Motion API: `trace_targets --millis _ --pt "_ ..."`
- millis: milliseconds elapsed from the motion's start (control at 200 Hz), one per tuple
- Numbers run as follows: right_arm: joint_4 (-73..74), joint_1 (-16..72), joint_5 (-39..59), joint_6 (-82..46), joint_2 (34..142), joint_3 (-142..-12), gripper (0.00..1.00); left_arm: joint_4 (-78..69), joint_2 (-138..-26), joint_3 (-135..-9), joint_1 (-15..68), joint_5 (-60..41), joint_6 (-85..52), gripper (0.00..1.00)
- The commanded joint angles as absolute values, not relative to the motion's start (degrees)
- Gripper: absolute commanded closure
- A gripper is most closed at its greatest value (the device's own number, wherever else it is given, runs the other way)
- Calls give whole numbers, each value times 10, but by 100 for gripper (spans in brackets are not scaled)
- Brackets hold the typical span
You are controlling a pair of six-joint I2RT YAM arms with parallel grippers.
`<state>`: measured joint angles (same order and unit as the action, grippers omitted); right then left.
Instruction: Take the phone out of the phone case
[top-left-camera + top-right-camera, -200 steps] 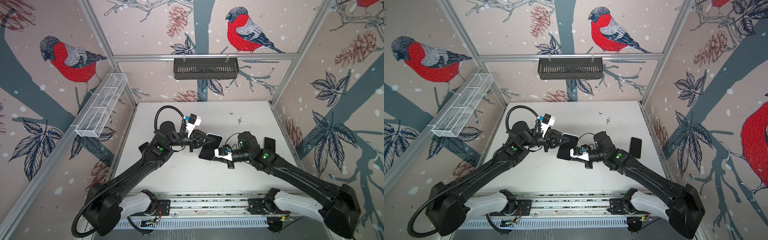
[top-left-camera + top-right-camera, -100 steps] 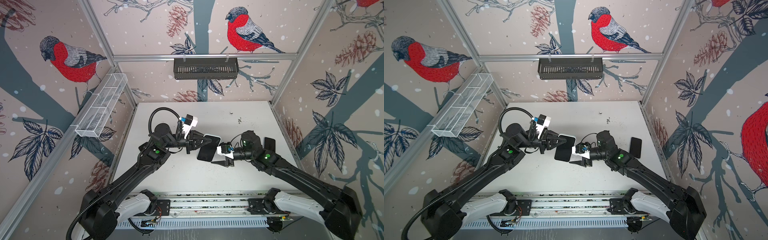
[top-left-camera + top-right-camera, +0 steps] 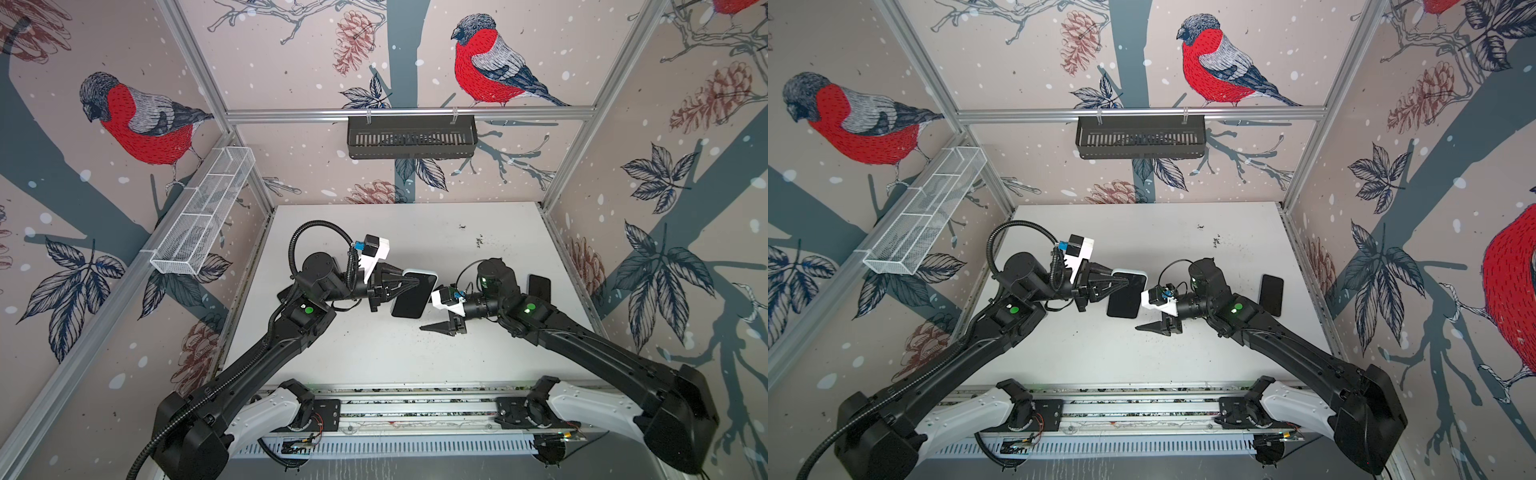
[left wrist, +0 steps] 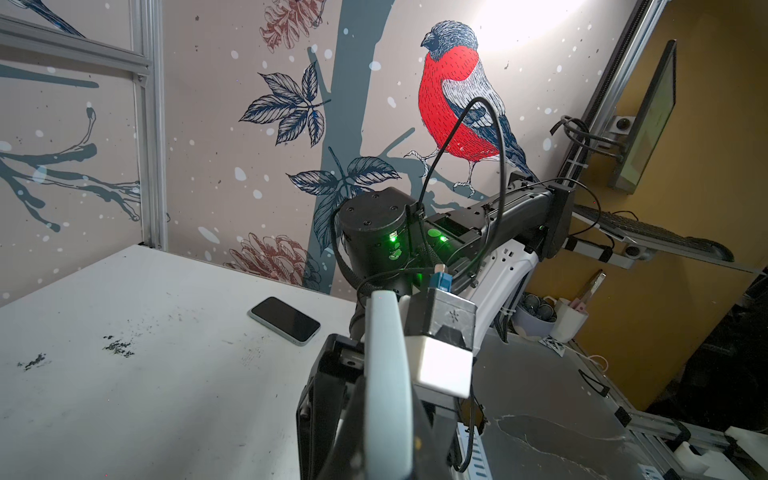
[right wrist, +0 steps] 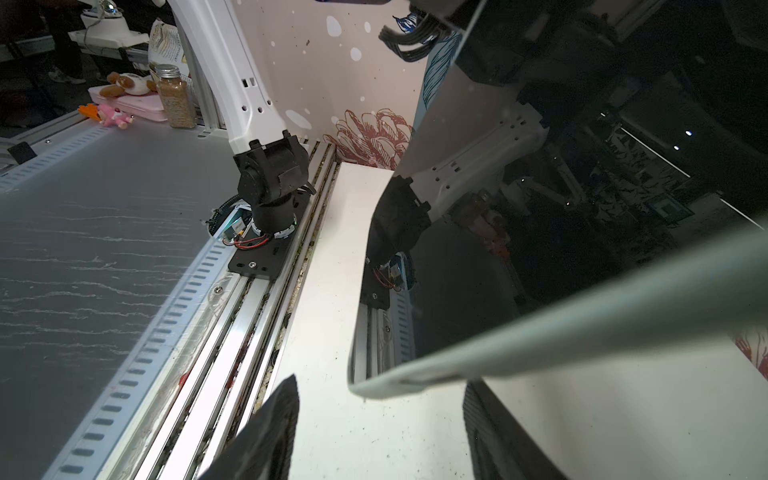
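Pale-green phone case (image 3: 420,273), phone (image 3: 411,297) inside, tight between left jaws; wide-apart right jaws just beside, apart

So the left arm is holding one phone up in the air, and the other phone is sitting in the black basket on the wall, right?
Not quite. The other phone isn't in the black basket; it lies flat on the white table beside the right arm, as both top views show. The left gripper does hold the pale-rimmed phone up in the air.
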<state>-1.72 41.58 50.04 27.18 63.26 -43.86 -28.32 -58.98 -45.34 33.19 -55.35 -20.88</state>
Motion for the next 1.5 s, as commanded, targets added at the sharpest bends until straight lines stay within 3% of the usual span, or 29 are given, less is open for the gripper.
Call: trace_targets --millis 0,345,705,926,1491 --pt "-21 417 529 268 640 -447 38 -327 -590 -453 334 -553 -197 100" --pt "-28 416 537 271 645 -452 48 -333 -591 -449 338 -550 -196 100" --pt "-32 416 541 273 655 -461 66 -345 -594 -448 347 -550 -200 100" --pt "-36 416 540 285 658 -463 85 -356 -601 -449 349 -553 -215 100" --pt "-38 435 521 332 662 -451 92 -331 -676 -504 355 -484 -310 100"
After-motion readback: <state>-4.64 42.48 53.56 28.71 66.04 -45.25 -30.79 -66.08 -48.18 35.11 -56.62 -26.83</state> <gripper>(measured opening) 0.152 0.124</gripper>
